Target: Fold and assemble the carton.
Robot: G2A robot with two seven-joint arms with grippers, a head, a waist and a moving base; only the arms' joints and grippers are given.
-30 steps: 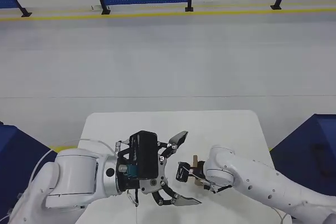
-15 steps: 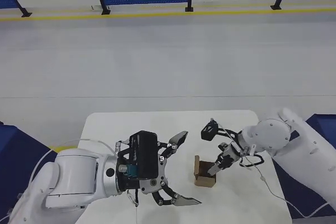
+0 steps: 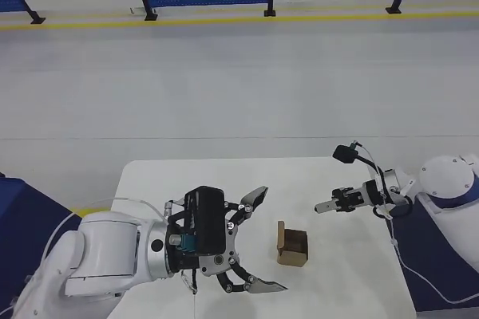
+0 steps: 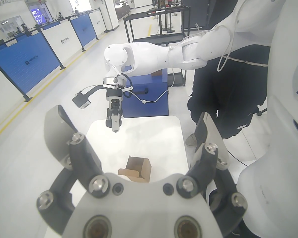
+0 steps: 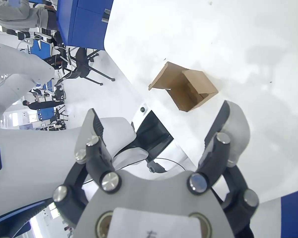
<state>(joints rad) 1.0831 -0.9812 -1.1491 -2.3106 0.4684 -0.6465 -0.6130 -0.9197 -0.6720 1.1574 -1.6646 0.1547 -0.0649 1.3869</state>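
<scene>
A white surface (image 3: 223, 179) with rounded corners is standing on a pale floor, with a yellow line (image 3: 223, 19) running across the far side of the room and blue cabinets (image 3: 455, 199) flanking it on the left and right. The carton (image 3: 292, 245), a small brown cardboard box, is lying on the right half of the surface, toward its near edge, with its opening showing and one flap standing up along its left side. The left end effector (image 3: 259, 239) is hovering over the near left part of the surface, its fingers spread wide and holding nothing; the carton is lying just to its right, apart from both fingertips. In the left wrist view the carton (image 4: 136, 168) is sitting low between the parted fingers of the left end effector (image 4: 131, 115), with the surface (image 4: 151, 130) stretching beyond it. The right end effector (image 3: 319, 208) is hanging above the right side of the surface, farther away than the carton and to its right, well clear of it. Its fingers are also standing apart and gripping nothing, as the right wrist view shows: there the carton (image 5: 186, 87) is lying on the surface (image 5: 213, 25) beyond the tips of the right end effector (image 5: 161, 111), untouched. From the left wrist view, the right end effector (image 4: 113, 125) is pointing down at the far part of the surface.
</scene>
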